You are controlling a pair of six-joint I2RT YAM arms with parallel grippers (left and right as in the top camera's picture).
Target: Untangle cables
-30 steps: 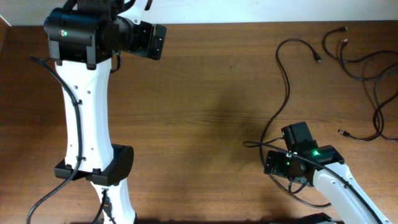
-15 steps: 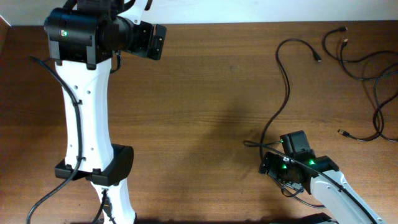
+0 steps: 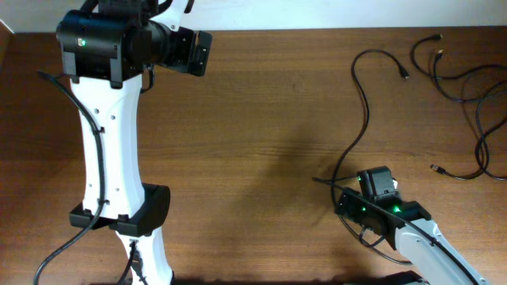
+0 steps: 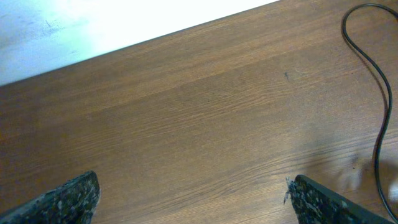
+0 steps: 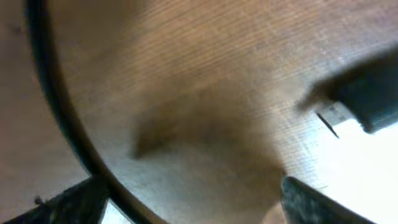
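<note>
One thin black cable (image 3: 364, 111) runs from a loop at the upper right down to an end by my right gripper (image 3: 348, 206). In the right wrist view this cable (image 5: 59, 106) crosses the table just inside the left finger (image 5: 68, 205), and a dark plug end (image 5: 367, 93) lies at the right. My right gripper (image 5: 193, 208) is open, low over the table, with the cable between the jaws. Several more cables (image 3: 463, 79) lie tangled at the far right. My left gripper (image 3: 202, 51) is open and empty at the far left; its wrist view shows a cable (image 4: 380, 99) at the right edge.
The white left arm (image 3: 111, 142) stands along the left side of the brown wooden table (image 3: 253, 119). The table's far edge meets a white surface (image 4: 93, 25). A loose plug end (image 3: 437, 169) lies near the right edge.
My right gripper has shifted a little, coming down over the cable's lower end. The left arm has not moved.
</note>
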